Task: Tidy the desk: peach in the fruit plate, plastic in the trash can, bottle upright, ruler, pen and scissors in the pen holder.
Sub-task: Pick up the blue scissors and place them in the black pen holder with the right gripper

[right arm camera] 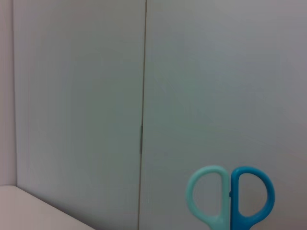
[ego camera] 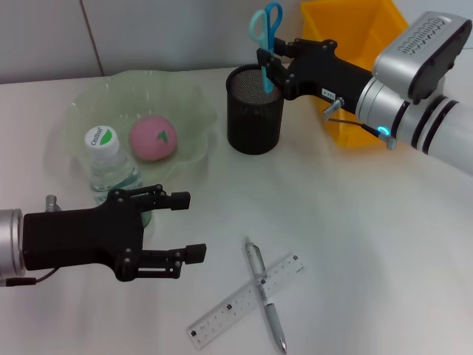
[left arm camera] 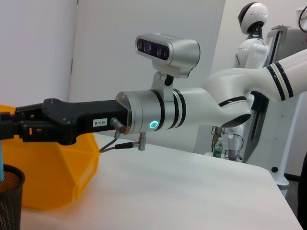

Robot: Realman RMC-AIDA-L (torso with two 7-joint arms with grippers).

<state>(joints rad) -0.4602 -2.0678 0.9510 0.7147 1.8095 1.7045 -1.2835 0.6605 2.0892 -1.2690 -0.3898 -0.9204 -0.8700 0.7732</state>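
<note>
My right gripper [ego camera: 267,66] is shut on the blue-handled scissors [ego camera: 266,29], holding them upright with the blade end down inside the black mesh pen holder [ego camera: 254,122]. Their handles [right arm camera: 230,199] also show in the right wrist view. At the front left, my left gripper [ego camera: 185,225] is open, just in front of the upright bottle [ego camera: 109,163]. The peach [ego camera: 153,137] lies in the fruit plate [ego camera: 192,96]. On the desk [ego camera: 355,244] in front, the pen [ego camera: 259,270] lies crossed over the ruler [ego camera: 229,307]. The plastic is out of view.
The yellow trash can [ego camera: 347,29] stands at the back right, behind my right arm, and appears as a trash can [left arm camera: 48,177] beside the pen holder [left arm camera: 10,201] in the left wrist view. A wall runs along the far edge of the desk.
</note>
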